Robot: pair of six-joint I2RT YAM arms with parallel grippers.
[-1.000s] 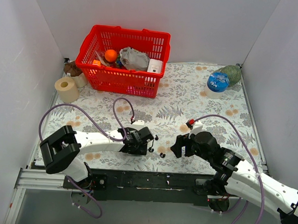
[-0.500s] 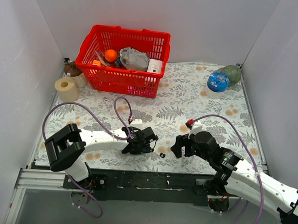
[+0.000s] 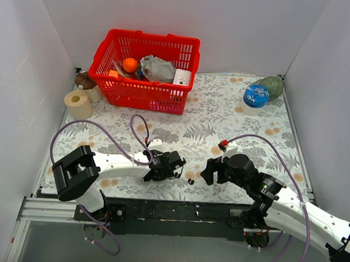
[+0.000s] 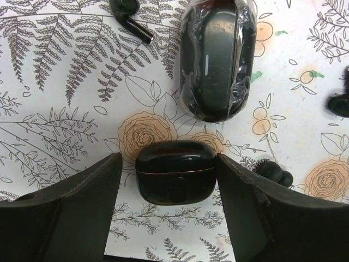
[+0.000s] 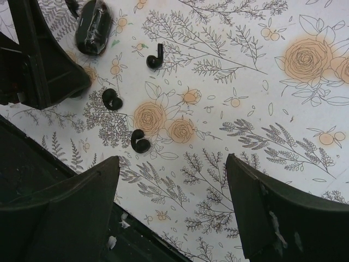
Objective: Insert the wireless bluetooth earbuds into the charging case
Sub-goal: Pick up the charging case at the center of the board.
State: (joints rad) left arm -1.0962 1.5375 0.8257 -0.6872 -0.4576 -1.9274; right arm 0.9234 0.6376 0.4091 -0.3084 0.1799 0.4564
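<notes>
Black, glossy charging case [image 4: 174,183] sits lid closed on the fern-and-rose printed sheet [image 4: 60,98], directly between the two fingers of the left gripper [image 4: 170,161]. Left jaws are parted only a little wider than the case. A sliver of sheet shows along one side; the other finger stands right at the case wall, and contact there cannot be confirmed. The case rests flat on the sheet.

Just beyond the case, and apart from it, lies a larger black rounded piece in clear plastic wrap [image 4: 218,60].

Earbuds [image 5: 112,99] lie loose on the sheet, none in the case. The right wrist view shows four, three of them spaced apart in a rough line. In the left wrist view a stemmed earbud [image 4: 131,16] lies beside the far end of the wrapped piece.

Right gripper [image 5: 172,161] hangs above the sheet, fingers spread wide, holding nothing. In the top view the two grippers face each other near the table's near edge, not touching.
</notes>
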